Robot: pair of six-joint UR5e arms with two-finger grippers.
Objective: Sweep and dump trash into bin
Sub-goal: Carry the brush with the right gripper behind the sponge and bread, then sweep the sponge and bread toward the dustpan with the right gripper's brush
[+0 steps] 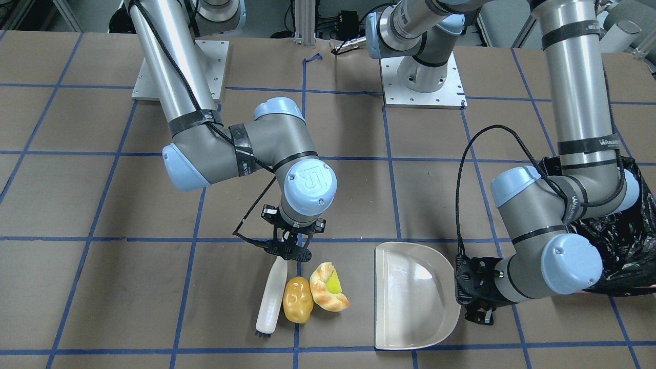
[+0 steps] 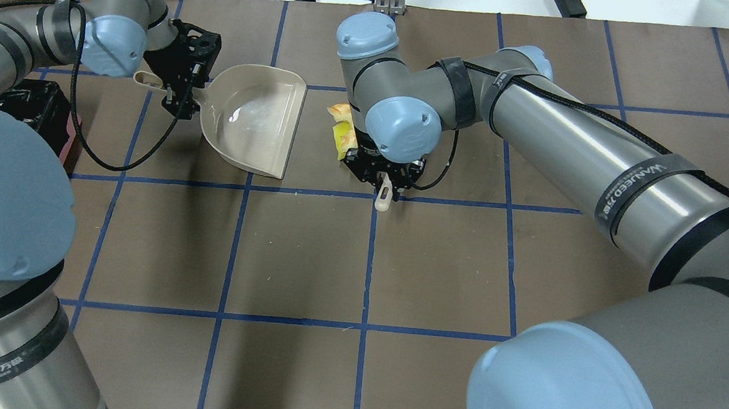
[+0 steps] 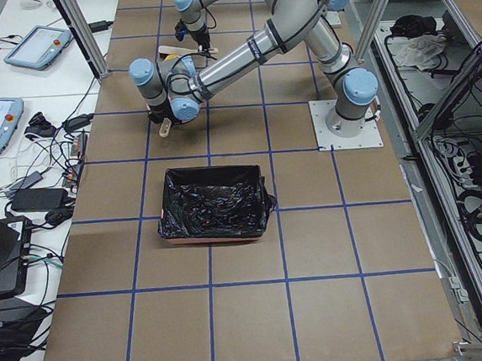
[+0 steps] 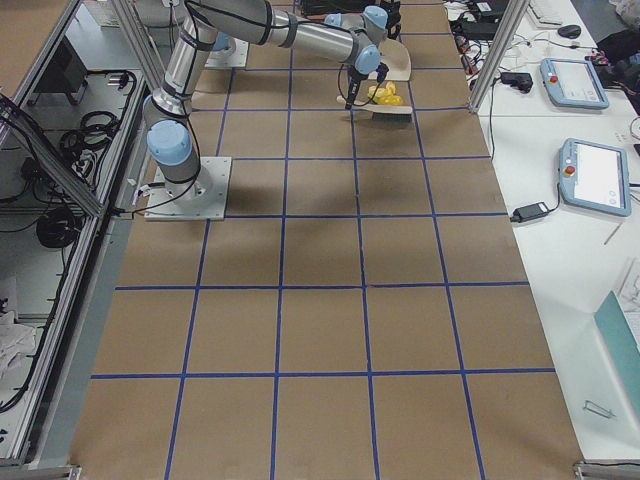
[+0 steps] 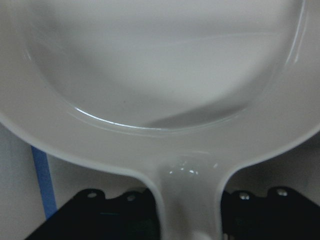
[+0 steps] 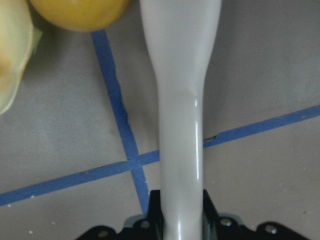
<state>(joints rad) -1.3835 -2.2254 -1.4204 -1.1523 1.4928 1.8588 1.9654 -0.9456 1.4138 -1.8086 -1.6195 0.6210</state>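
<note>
While the right gripper (image 1: 289,248) has its fingers closed tight on the slim neck of a smooth white plastic brush (image 1: 270,300), the trash lies between that brush and a beige D-shaped dustpan (image 1: 410,300). A glossy yellow-brown potato (image 1: 298,300) sits just beside the brush, its long axis parallel to the brush and pointing away from the robot. A tan braided croissant (image 1: 324,296) curls around a yellow-green wedge (image 1: 334,283). The left gripper (image 2: 178,91) is clamped on the dustpan's handle. The crinkly black-lined bin (image 3: 212,202) stands behind the left arm.
</note>
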